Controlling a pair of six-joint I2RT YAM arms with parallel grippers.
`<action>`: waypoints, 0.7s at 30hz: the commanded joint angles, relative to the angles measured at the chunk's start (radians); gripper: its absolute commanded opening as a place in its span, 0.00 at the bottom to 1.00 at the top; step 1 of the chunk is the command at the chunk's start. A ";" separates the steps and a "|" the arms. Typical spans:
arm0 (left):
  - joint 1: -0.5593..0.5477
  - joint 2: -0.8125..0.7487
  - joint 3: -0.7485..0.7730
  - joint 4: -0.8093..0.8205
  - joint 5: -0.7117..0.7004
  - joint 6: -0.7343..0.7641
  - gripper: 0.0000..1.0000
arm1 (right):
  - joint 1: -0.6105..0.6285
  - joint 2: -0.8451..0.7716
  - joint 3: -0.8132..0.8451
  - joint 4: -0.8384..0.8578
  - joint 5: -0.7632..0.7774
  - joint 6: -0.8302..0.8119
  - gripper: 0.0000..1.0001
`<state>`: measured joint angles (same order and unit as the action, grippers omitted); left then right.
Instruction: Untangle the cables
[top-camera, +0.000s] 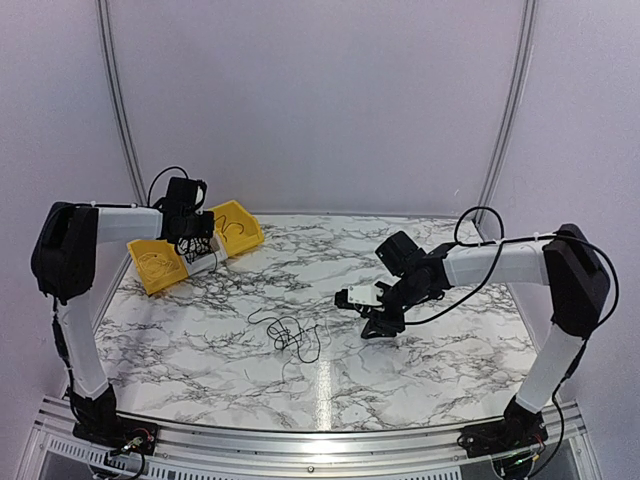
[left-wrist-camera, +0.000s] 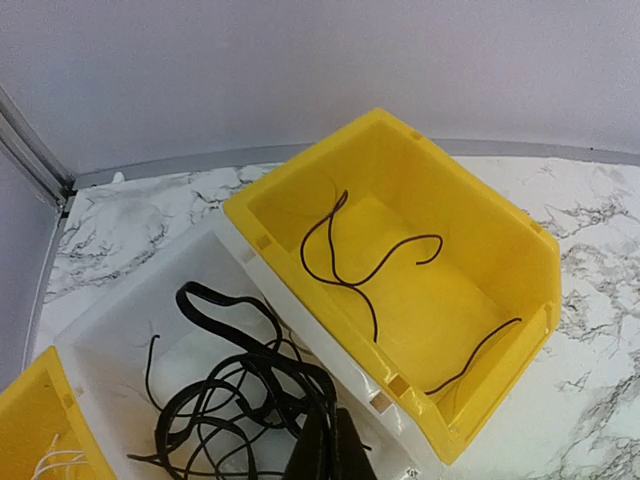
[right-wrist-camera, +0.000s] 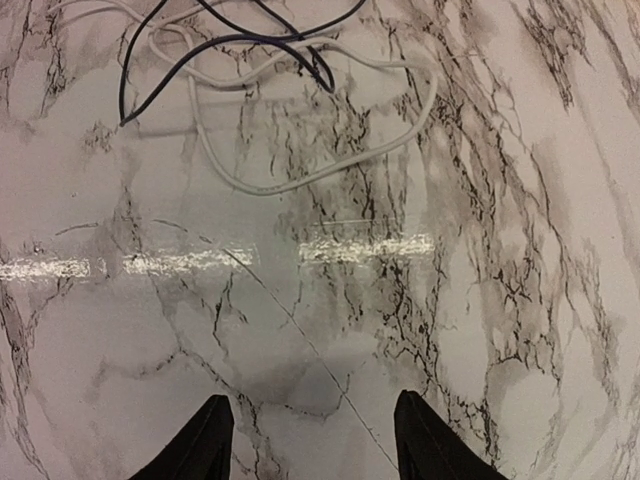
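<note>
The cables (top-camera: 290, 335) lie in a loose tangle near the middle of the marble desk (top-camera: 200, 350). Just right of them the right gripper (top-camera: 380, 325) hovers with fingers spread, touching nothing. The left gripper (left-wrist-camera: 325, 452), pressed together, hangs at the far left over a white bin (left-wrist-camera: 100, 350) of black cords (left-wrist-camera: 230, 385), beside a yellow bin (left-wrist-camera: 480, 230).

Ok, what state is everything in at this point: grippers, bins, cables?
Left gripper: shut, above the white bin.
Right gripper: open, empty, over bare table.
Tangle: knotted, lying on the table, untouched.
Yellow bin: holds a few loose dark cables.
White bin: holds a heap of black cables.
Other yellow bin: holds white cable.
</note>
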<state>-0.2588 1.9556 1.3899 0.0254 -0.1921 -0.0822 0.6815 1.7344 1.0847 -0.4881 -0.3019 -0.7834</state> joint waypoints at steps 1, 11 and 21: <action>0.001 0.051 -0.024 0.166 0.034 -0.014 0.00 | 0.011 0.018 0.038 -0.007 0.021 -0.003 0.55; 0.025 0.192 0.131 -0.060 -0.014 -0.134 0.00 | 0.011 0.025 0.038 -0.007 0.030 -0.005 0.55; 0.030 0.074 0.135 -0.096 -0.022 -0.146 0.06 | 0.010 0.022 0.038 -0.007 0.032 -0.007 0.55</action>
<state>-0.2317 2.1258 1.5032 -0.0265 -0.2020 -0.2138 0.6815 1.7493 1.0847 -0.4881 -0.2790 -0.7834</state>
